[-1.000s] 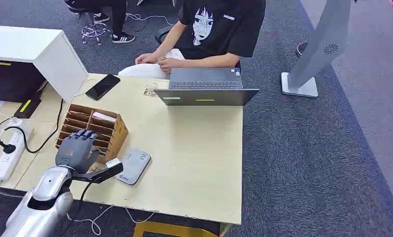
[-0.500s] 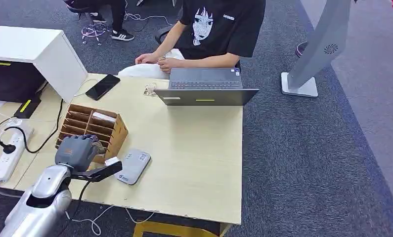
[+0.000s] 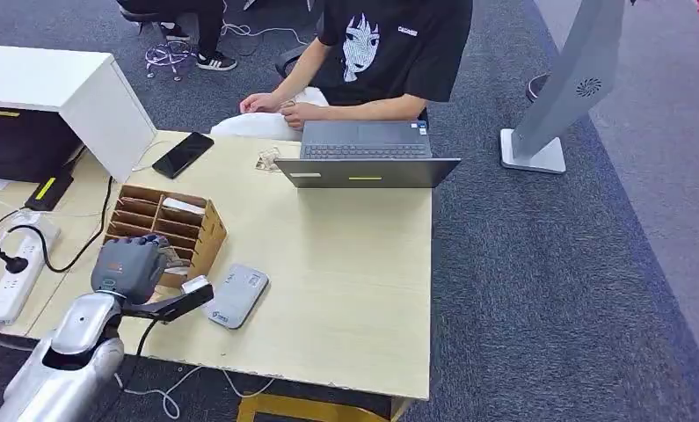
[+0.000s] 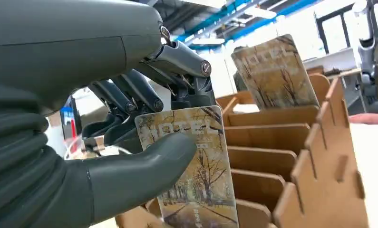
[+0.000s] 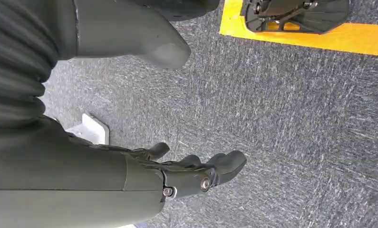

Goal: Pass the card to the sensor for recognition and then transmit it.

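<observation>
— Card (image 4: 194,161) sits pinched between the left hand's (image 3: 127,266) thumb and fingers, at the cardboard rack (image 3: 165,230).
— Risk?
— It may catch a divider while lifting, I think. Right hand (image 5: 177,173) hangs spread, empty.

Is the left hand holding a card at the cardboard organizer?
Yes: in the left wrist view the left hand pinches a hotel card between thumb and fingers at the cardboard organizer.

Silver arm (image 3: 64,356), grey ribbed cover (image 4: 20,156), dark fingers (image 4: 130,92)
</observation>
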`<action>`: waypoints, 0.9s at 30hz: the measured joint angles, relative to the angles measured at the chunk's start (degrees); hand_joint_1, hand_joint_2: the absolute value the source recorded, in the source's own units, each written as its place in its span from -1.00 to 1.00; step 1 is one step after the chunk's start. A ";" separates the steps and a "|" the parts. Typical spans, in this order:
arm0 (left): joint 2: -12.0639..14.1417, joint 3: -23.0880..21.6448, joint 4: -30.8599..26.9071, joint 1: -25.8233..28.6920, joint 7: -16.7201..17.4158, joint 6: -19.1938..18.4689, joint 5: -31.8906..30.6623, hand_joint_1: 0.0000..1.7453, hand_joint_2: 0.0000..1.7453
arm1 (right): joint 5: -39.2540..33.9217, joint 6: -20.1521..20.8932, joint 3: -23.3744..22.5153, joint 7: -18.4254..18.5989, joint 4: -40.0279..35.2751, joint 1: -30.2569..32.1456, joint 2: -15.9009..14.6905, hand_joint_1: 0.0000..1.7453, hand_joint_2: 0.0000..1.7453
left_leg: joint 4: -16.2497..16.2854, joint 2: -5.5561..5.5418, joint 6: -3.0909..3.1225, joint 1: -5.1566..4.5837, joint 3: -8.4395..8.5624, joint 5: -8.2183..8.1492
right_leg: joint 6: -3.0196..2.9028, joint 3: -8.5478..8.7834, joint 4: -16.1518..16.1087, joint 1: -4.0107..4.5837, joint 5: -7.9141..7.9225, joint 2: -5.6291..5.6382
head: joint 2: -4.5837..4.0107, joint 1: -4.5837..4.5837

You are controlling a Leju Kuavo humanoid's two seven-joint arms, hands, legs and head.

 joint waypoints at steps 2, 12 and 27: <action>0.00 0.00 0.00 0.00 0.00 0.00 0.00 1.00 1.00 | 0.00 0.00 0.00 0.00 0.00 0.00 0.00 -1.00 1.00 | 0.00 0.00 0.00 0.00 0.00 0.00 | 0.00 0.00 0.00 0.00 0.00 0.00 | 0.00 0.00; 0.94 3.19 -12.90 -0.13 -7.23 9.28 11.12 1.00 1.00 | 0.11 -0.13 -1.40 -0.15 0.00 0.22 0.00 -1.00 1.00 | 0.00 -0.01 0.00 0.00 -0.01 0.00 | 0.00 0.01 0.00 0.00 0.00 -0.01 | 0.00 0.00; -2.26 9.07 -30.41 2.88 -12.81 25.25 9.31 1.00 1.00 | 0.72 -1.03 -2.95 0.37 0.00 0.57 0.57 -1.00 1.00 | 0.00 -0.01 0.00 -0.01 -0.01 0.00 | 0.01 0.02 0.00 -0.01 0.00 0.00 | 0.00 0.00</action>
